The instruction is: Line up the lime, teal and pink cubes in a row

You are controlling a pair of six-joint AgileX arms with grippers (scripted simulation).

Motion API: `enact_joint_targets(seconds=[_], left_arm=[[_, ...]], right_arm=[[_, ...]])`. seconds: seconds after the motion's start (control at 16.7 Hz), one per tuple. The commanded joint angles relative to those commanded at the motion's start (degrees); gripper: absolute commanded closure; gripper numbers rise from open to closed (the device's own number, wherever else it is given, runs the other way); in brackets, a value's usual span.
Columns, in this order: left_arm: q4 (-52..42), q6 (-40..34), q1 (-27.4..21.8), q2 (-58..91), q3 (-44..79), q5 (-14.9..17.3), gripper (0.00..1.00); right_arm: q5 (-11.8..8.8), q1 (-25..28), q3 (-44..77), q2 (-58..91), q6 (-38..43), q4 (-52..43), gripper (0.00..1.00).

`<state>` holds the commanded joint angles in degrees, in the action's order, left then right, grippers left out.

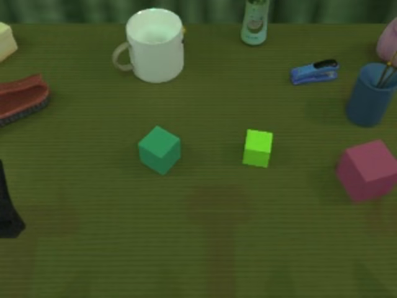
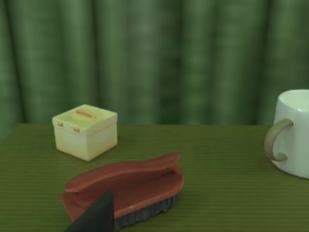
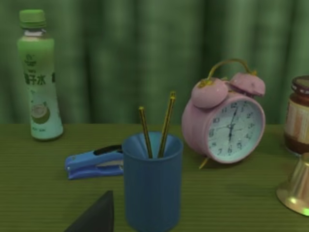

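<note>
Looking down, I log the teal (image 1: 159, 149) left of centre, the lime (image 1: 257, 148) right of it across open cloth, and the pink cube (image 1: 368, 169) near the table's right edge. My left arm sits at the left edge, cut off; jaw state indeterminable, right arm unseen. Only wrist views show the box (image 2: 85, 131) and clock (image 3: 225, 123) whole.
</note>
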<state>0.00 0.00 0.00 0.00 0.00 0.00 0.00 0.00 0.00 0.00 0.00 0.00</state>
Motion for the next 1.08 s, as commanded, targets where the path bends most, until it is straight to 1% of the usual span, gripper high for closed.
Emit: enact_joint_targets(seconds=[0.3, 0.54, 0.78, 1.08], left_arm=[[0.0, 0.0, 0.0, 0.0, 0.0, 0.0, 0.00], [0.0, 0.0, 0.0, 0.0, 0.0, 0.0, 0.00], [0.0, 0.0, 0.0, 0.0, 0.0, 0.0, 0.00], [0.0, 0.0, 0.0, 0.0, 0.0, 0.0, 0.00]], right_arm=[[0.2, 0.3, 1.9, 2.3, 0.6, -1.6, 0.00], [0.9, 1.8, 9.5, 12.0, 2.8, -8.3, 0.00], [1.5, 4.7, 21.7, 28.9, 6.9, -19.6, 0.00], [2.0, 9.9, 41.7, 57.7, 14.2, -38.2, 0.00]])
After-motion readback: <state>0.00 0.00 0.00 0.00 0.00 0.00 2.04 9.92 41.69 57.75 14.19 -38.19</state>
